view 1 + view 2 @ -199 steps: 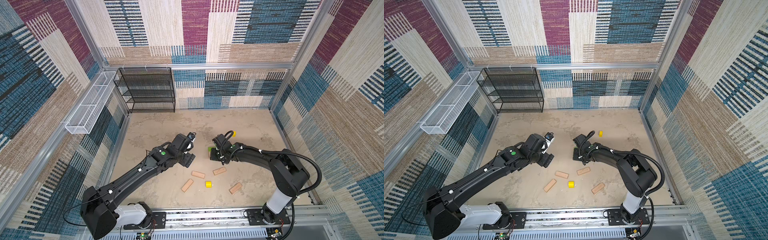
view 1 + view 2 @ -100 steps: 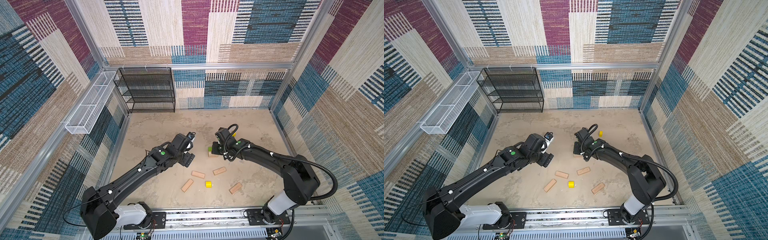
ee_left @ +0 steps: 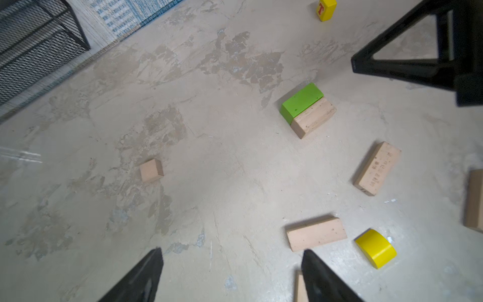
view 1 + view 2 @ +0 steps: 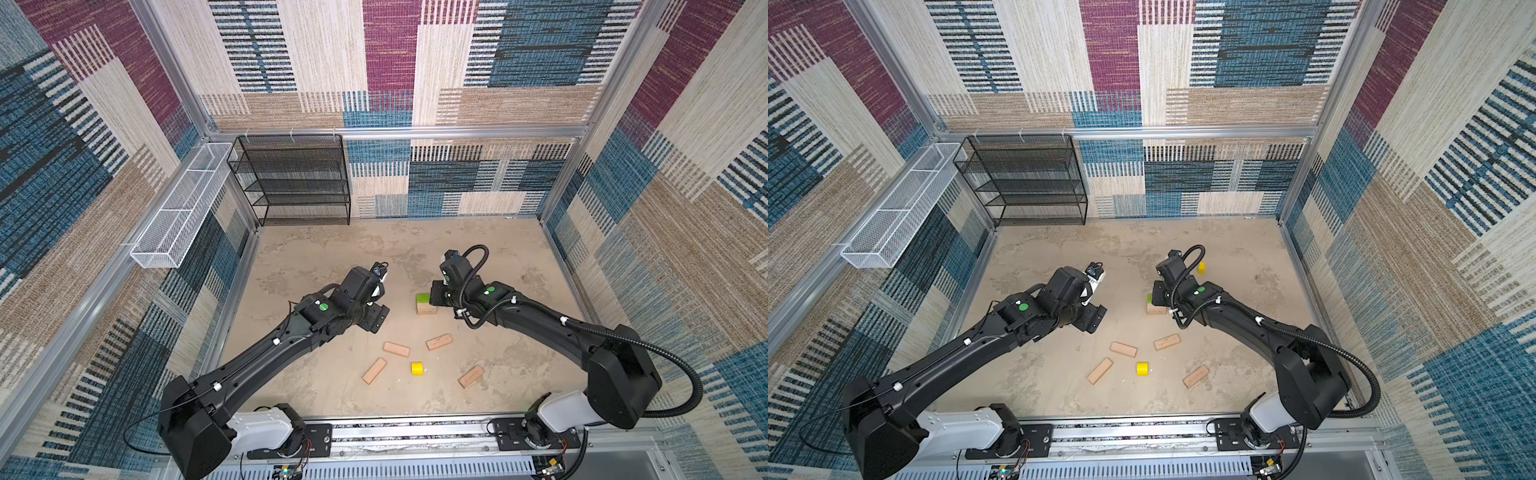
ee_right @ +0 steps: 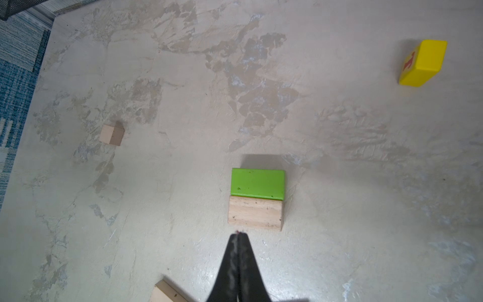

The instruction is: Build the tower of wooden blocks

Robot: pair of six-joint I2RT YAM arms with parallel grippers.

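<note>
tan wood leads the count: five oblong planks [image 4: 374, 370] [image 4: 396, 349] [image 4: 426, 309] [image 4: 439, 342] [image 4: 471, 376] and one cube [image 3: 151, 170], then one green brick [image 4: 423, 298] and two yellow pieces [image 4: 417, 368] [image 4: 1201, 267], nine blocks, all lying on the mottled floor [image 4: 332, 257]. at far left one white wire basket [image 4: 178, 216] hangs on the wall; next to it one black mesh shelf [image 4: 299, 183] stands at the back. the left gripper [image 3: 231, 277] hangs above the floor, fingers wide apart, nothing between them. the cube sits alone on the left side, and both top views lose it behind the left arm. right of that arm four planks lie loose and apart toward the front, the rounded yellow piece among them. further back, near the middle, the green brick and the fifth plank lie side by side, long faces touching. the right gripper [image 5: 238, 236] has its fingers pressed together, empty, tips raised well above the floor, clear of that plank. the other yellow piece, with a red letter on one face, stands at the back right, just past the right arm's cable in a top view. in the left wrist view one plank is cut off by the frame edge and another is mostly behind a finger; in the right wrist view only a plank's corner shows.
</note>
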